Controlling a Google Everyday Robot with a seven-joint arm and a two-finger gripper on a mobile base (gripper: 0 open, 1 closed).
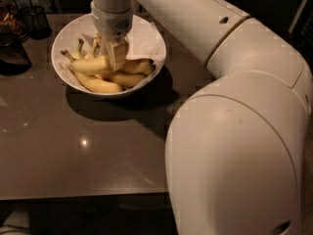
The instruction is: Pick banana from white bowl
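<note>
My gripper (117, 58) is down inside the white bowl (59, 68), pointing straight down from the wrist, and its tip sits against the right end of the banana (89, 65). It has closed on the fruit, though the tip and the peel are nearly the same pale colour where they meet. The banana lies roughly level across the middle of the bowl, on top of the pile, with its free end pointing left toward the rim. Other bananas (100, 85) lie under and around it. One long one curves along the near wall, a couple more run off to the right of the gripper, and short brownish stems stick up at the left. The far inner wall of the bowl shows white to the right of the wrist.

The bowl stands on a glossy grey-brown table (73, 155), toward its far left part, with a dark shadow on its near right side. At the far left corner stands a dark wire-mesh cup (35, 21), apart from the bowl. A dark object (12, 55) that I cannot identify lies near it at the left edge. The arm (234, 146) comes from the lower right, where its big white shell hides that part of the table. From there it reaches up and left to the wrist above the gripper.
</note>
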